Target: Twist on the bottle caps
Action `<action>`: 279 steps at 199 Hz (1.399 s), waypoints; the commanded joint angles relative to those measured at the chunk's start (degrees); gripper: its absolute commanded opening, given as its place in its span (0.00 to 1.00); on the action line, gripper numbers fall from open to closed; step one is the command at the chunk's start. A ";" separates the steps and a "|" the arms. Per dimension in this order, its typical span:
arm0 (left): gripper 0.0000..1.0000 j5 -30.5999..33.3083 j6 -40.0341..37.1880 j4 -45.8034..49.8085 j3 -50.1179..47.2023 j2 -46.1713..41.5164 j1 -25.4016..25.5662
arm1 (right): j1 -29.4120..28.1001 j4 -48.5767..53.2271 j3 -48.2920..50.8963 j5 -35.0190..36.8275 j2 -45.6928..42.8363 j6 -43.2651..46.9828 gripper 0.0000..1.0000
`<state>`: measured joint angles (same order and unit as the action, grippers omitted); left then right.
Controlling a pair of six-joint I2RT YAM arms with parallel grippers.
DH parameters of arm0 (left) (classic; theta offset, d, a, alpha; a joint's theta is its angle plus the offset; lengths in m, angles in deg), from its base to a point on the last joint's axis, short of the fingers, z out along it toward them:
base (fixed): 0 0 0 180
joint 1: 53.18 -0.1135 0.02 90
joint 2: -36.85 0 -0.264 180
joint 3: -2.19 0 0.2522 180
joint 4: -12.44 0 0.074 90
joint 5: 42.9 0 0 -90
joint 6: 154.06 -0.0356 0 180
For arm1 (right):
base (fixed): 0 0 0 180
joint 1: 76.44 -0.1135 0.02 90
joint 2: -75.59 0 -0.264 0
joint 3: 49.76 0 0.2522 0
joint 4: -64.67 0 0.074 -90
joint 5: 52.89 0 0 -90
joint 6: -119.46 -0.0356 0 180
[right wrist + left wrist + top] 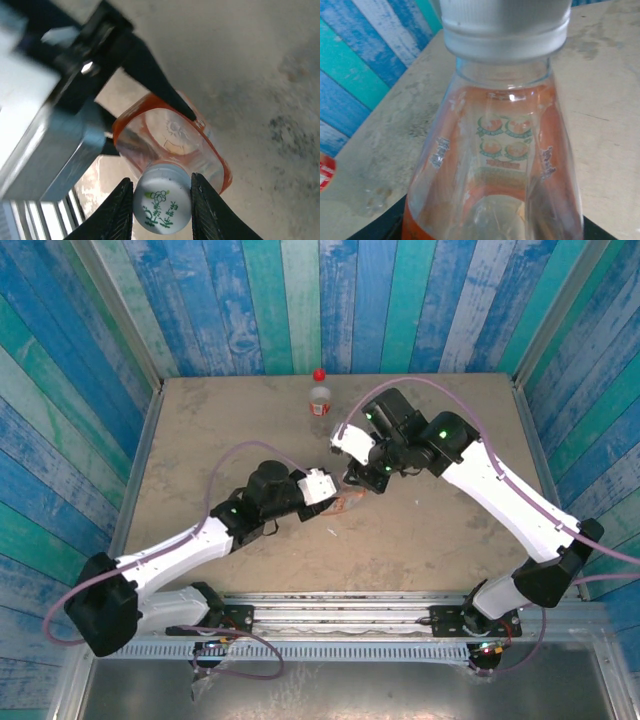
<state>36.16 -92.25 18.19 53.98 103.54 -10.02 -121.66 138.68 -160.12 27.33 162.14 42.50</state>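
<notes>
While left gripper (338, 498) clamps orange bottle (170, 135) by its body, right gripper (161, 200) is closed on white cap (162, 209), fingers (206, 212) touching both sides.

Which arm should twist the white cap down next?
Right, most likely. The right gripper pinches the white cap sitting on the orange bottle, while the left gripper clamps the bottle's body and steadies it.
</notes>
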 commanded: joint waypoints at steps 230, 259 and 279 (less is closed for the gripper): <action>0.48 -19.56 18.21 -13.75 1.75 4.79 -8.09 | 0.61 -27.88 14.39 1.40 -11.77 -9.83 0.67; 0.48 -18.90 17.42 -12.91 1.88 4.40 -8.14 | 0.59 -27.56 15.42 0.61 -10.09 -9.43 0.52; 0.48 -18.24 17.00 -12.73 1.81 4.19 -8.09 | 0.64 -27.77 16.25 -0.38 -9.57 -9.44 0.37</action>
<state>17.86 -74.54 5.64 55.35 108.05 -18.09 -120.89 111.62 -144.97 28.70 152.21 32.12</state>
